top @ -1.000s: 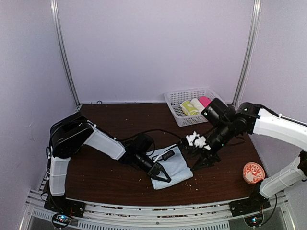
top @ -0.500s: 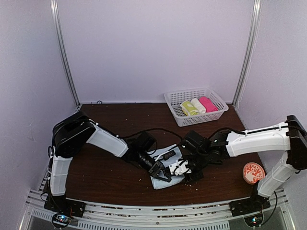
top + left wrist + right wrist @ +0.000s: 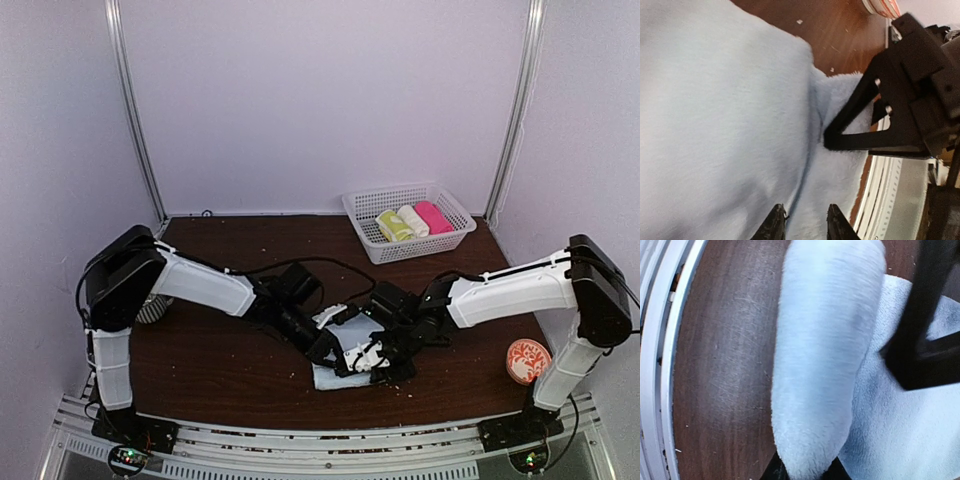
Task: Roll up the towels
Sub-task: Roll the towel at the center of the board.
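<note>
The pale blue towel [image 3: 330,378] lies near the table's front edge, mostly hidden under both grippers. It fills the left wrist view [image 3: 715,125]. My left gripper [image 3: 338,358] is opening and lifting off it with its jaws a little apart [image 3: 805,227], straddling a crease. My right gripper [image 3: 378,362] is shut on a thick folded edge of the towel [image 3: 825,365], pinched between its fingertips [image 3: 802,472]. The right gripper's black fingers [image 3: 865,143] show just ahead of the left one. The yellow-green patterned towel [image 3: 393,226] lies rolled in the basket.
A white basket [image 3: 365,208] at the back right holds the yellow-green roll, a cream roll [image 3: 411,220] and a pink roll [image 3: 432,216]. A round red-patterned object [image 3: 528,360] sits at the front right. The table's metal rail [image 3: 660,340] runs close beside the towel.
My right arm swung down from near the basket to the towel's near edge and closed on its fold. My left gripper opened and began to lift off the towel.
</note>
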